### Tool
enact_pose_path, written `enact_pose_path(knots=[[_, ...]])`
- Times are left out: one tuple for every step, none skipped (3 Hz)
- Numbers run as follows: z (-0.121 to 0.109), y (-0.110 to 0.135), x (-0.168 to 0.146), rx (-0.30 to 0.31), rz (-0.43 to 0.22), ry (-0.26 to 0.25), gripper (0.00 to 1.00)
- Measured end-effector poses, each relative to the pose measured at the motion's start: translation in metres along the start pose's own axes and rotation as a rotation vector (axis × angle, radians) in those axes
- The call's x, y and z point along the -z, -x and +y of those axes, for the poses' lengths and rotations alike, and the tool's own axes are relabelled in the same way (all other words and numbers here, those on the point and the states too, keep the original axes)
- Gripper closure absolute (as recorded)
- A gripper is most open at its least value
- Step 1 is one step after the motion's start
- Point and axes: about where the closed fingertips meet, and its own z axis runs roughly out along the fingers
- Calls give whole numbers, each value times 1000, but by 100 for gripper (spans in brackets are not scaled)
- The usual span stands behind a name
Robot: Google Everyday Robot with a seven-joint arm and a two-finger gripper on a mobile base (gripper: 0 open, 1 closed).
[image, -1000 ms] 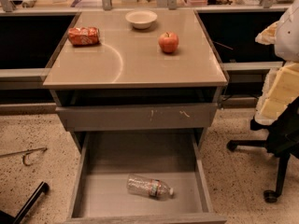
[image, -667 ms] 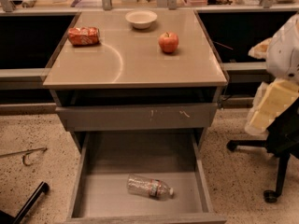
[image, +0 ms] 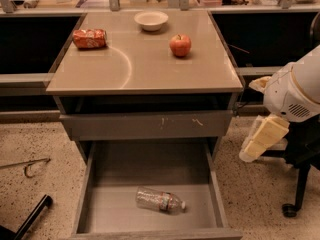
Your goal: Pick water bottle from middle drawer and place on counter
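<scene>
The water bottle (image: 160,200), clear with a white cap and a reddish label band, lies on its side on the floor of the open middle drawer (image: 150,169), near its front and cap to the right. The tan counter (image: 150,69) tops the grey cabinet above it. My gripper (image: 260,141) hangs from the white arm at the right, outside the cabinet, level with the drawer's right wall and well above and right of the bottle. It holds nothing that I can see.
On the counter are a crushed orange-red can (image: 90,38), a white bowl (image: 151,20) and a red apple (image: 180,45). The shut upper drawer front (image: 145,125) overhangs the open drawer. A chair base (image: 295,199) stands right; a metal hook (image: 30,166) lies left.
My arm and gripper have moved down and to the left, closer to the cabinet's right side. The bottle and the things on the counter have not moved.
</scene>
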Motion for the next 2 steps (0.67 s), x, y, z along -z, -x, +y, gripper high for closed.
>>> enact_pose_path(knots=[[7,0,-31,-8,-55,16,0],[33,1,-100,-5,-100,49,0]])
